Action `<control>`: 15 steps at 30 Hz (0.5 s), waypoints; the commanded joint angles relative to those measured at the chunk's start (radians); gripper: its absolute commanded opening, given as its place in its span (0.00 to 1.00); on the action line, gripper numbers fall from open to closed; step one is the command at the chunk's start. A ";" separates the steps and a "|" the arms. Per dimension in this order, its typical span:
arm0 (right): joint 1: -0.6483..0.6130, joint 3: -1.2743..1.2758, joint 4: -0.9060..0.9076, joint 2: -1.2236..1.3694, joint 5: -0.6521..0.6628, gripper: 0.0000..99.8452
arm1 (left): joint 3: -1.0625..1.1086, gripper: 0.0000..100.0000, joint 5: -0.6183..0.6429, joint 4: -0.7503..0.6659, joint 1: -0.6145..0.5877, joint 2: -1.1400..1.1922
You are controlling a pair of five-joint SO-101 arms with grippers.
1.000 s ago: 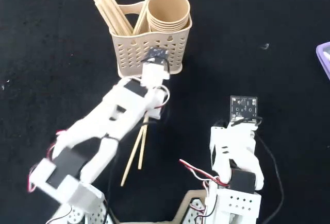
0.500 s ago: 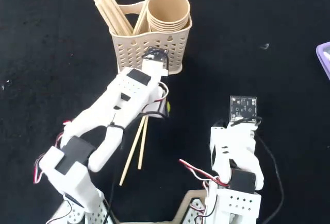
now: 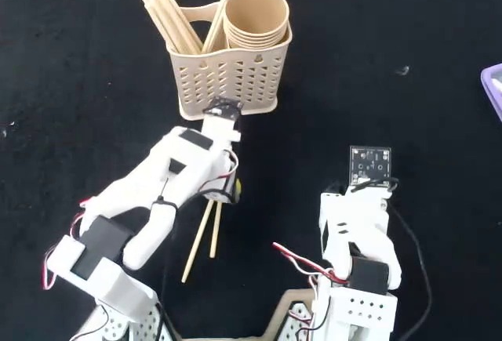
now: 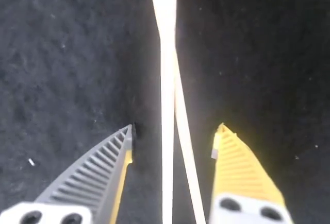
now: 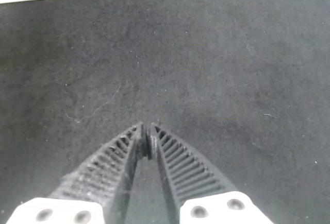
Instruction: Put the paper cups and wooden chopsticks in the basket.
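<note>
Your stock at this moment:

- **basket** [image 3: 227,82]: one, beige and perforated. It stands upright on the black table [image 3: 408,27], at the far side from your arms.
- **paper cups** [image 3: 256,16]: one nested stack in the basket. Several rims show, but you cannot count them exactly.
- **bundled chopsticks** [image 3: 169,19]: several, standing tilted in the basket beside the cups, with a few leaning against the stack.
- **loose chopsticks** [image 3: 196,248]: two, lying flat on the table on the near side of the basket. They cross at a narrow angle.
- **left gripper** [image 4: 175,127]: its jaws are spread wide and straddle the loose chopsticks [image 4: 167,105]. Both sticks run through the gap and neither touches a jaw. It grips nothing.
- **right gripper** [image 5: 146,128]: its jaws are pressed tip to tip with nothing between them. It sits over bare table, well apart from the loose pair.
</note>
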 commanded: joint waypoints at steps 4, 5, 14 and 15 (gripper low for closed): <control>-0.008 -0.002 -0.005 -0.016 0.012 0.02 | 0.047 0.21 -0.034 -0.048 -0.007 -0.035; -0.008 -0.002 -0.005 -0.016 0.012 0.02 | 0.050 0.18 -0.035 -0.048 -0.005 -0.035; -0.008 -0.002 -0.005 -0.016 0.012 0.02 | 0.054 0.11 -0.035 -0.041 -0.004 -0.046; -0.008 -0.002 -0.005 -0.016 0.012 0.02 | 0.054 0.09 -0.035 -0.041 -0.004 -0.046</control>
